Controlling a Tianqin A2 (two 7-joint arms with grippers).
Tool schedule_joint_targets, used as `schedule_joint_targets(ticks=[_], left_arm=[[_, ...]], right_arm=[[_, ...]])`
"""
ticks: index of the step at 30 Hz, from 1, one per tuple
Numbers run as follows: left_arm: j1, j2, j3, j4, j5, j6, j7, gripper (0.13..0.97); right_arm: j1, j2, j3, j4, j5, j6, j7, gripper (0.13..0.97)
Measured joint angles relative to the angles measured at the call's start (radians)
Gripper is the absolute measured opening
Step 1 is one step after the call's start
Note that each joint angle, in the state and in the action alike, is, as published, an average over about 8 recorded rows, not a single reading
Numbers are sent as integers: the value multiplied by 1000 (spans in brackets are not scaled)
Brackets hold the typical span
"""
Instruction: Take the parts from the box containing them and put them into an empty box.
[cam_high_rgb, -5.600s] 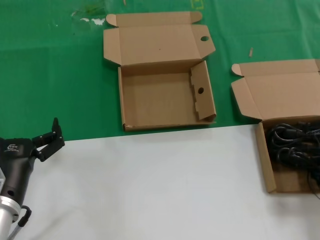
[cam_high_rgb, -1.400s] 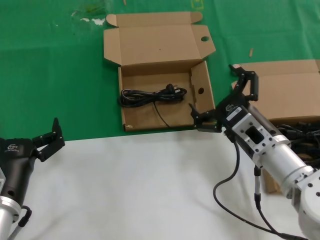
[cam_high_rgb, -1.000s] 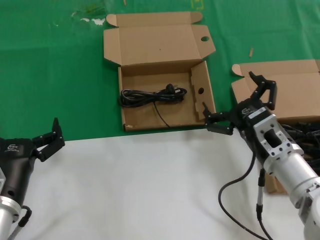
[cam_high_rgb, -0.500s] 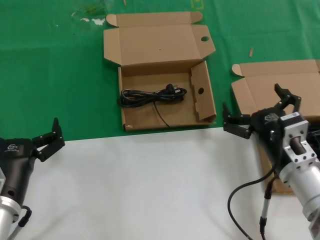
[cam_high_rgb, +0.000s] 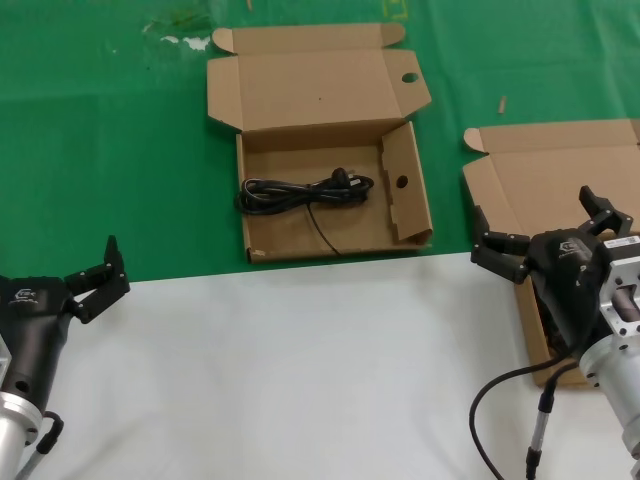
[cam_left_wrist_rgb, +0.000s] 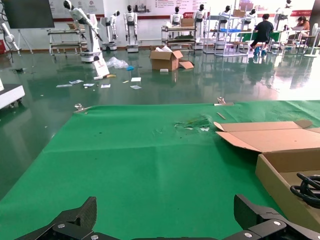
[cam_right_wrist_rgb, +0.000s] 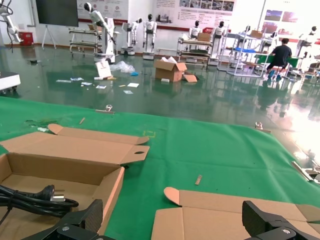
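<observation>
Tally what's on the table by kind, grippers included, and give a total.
Cardboard boxes: 2, the holed box and the right box
Visible cable bundles: 2, the cable in the holed box and the bundle in the right box
Grippers: 2, left gripper and right gripper, both open
Total: 6

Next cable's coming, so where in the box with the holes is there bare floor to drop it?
Bare floor in the holed box lies below the coiled cable, toward its front wall, apart from one trailing strand. The back strip is bare too.
</observation>
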Motion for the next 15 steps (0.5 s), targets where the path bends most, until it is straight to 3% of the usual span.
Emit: schedule_joint_targets(ticks=[15], left_arm=[[0, 0, 0, 0, 0, 0, 0, 966]], right_arm=[[0, 0, 0, 0, 0, 0, 1, 966]])
